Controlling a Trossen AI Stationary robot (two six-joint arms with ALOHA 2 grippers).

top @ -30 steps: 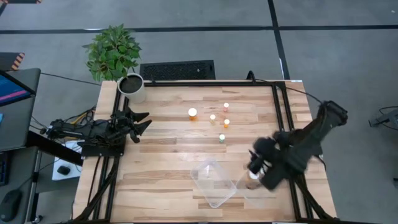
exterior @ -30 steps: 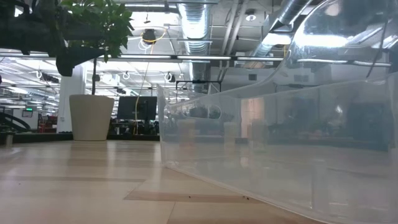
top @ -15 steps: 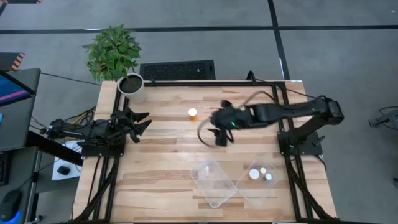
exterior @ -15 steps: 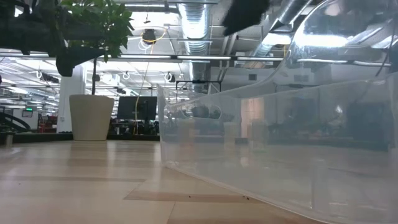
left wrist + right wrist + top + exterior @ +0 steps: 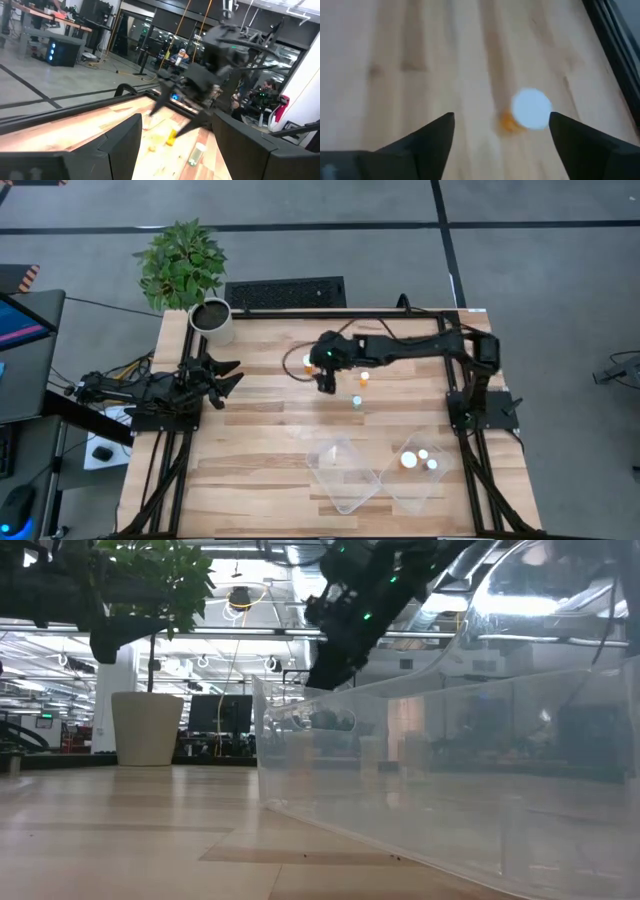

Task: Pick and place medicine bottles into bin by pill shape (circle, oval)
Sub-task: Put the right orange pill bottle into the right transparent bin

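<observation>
A larger orange bottle with a white cap [image 5: 308,361] stands upright on the wood table, left of the other bottles. My right gripper [image 5: 324,381] hovers open just beside it, touching nothing. In the right wrist view the bottle [image 5: 530,109] shows below, between the open fingers of my right gripper [image 5: 501,116] and nearer one of them. Two small bottles [image 5: 364,378] [image 5: 356,402] stand right of the gripper. Three white-capped bottles [image 5: 420,459] lie in the right clear bin [image 5: 400,485]. My left gripper [image 5: 228,375] waits open at the table's left edge.
A second clear bin [image 5: 340,475] stands left of the right bin, near the front edge; its wall [image 5: 400,770] fills the low view. A white plant pot [image 5: 213,321] stands at the far left corner. My right arm [image 5: 420,350] reaches across the far half of the table.
My right gripper has swung from over the right bin, near the front right, down and toward the far and left side, past the small bottles, to the larger orange bottle. The bin, no longer covered by the arm, shows three caps.
</observation>
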